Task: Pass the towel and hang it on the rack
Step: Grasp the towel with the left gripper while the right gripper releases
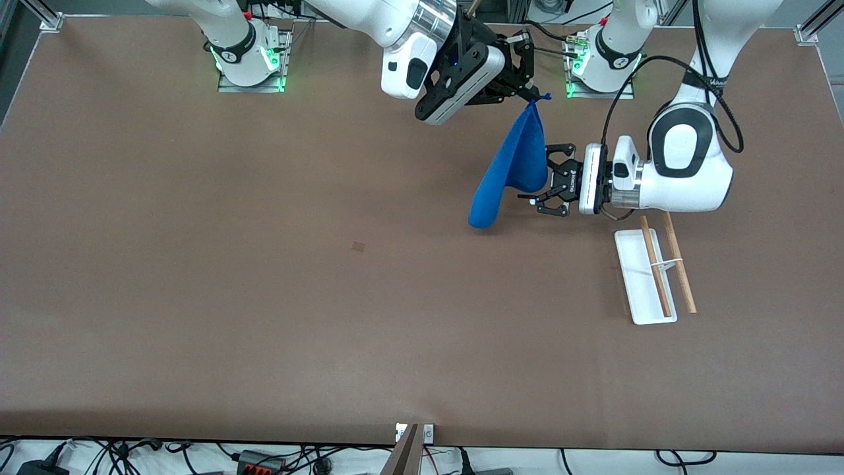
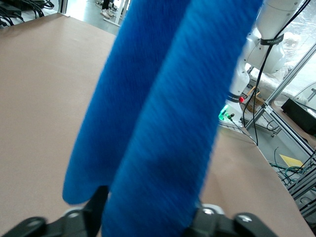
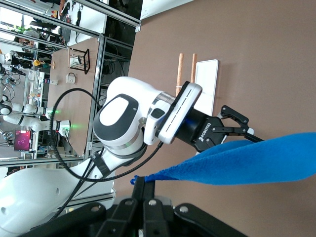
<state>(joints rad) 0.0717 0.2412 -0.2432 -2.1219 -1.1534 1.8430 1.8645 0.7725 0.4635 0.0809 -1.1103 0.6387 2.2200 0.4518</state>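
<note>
Two pincers meet at one soft royal-blue microfibre towel (image 1: 513, 170), hanging over mid-table.

Nearest, the white-tray rack with two wooden dowel bars (image 1: 649, 277) waits; my left gripper (image 1: 548, 185) is spread around the limp, light cloth's middle, best grasped there; my right gripper (image 1: 529, 92) pinches its top corner.
</note>
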